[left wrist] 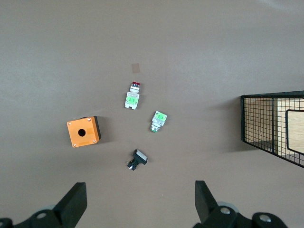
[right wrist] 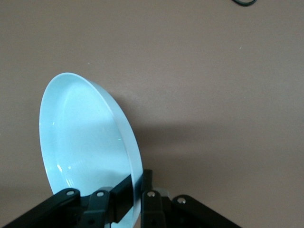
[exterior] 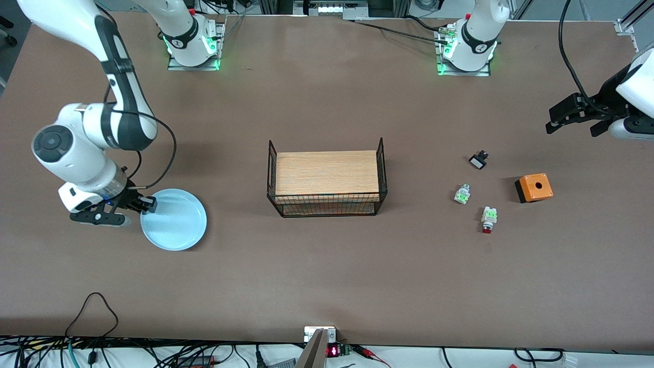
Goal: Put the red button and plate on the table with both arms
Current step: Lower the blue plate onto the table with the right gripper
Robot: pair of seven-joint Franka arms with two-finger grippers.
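The round pale-blue shallow plate runs off the lower edge of the right wrist view, and the part of its rim pinched between the black fingers of the right gripper is covered by them there; in the front view the same gripper hides a bit of the plate's rim toward the right arm's end of the table. The left arm's white body is cut by the front view's edge, so only its black left gripper, wrist and white base show, and in the left wrist view the lower parts of the two black fingers pass out of frame. The black wire rack with a light-wood top is cut off at the edge of the left wrist view, and the small black part with a white face is too small in either view to tell what it is.
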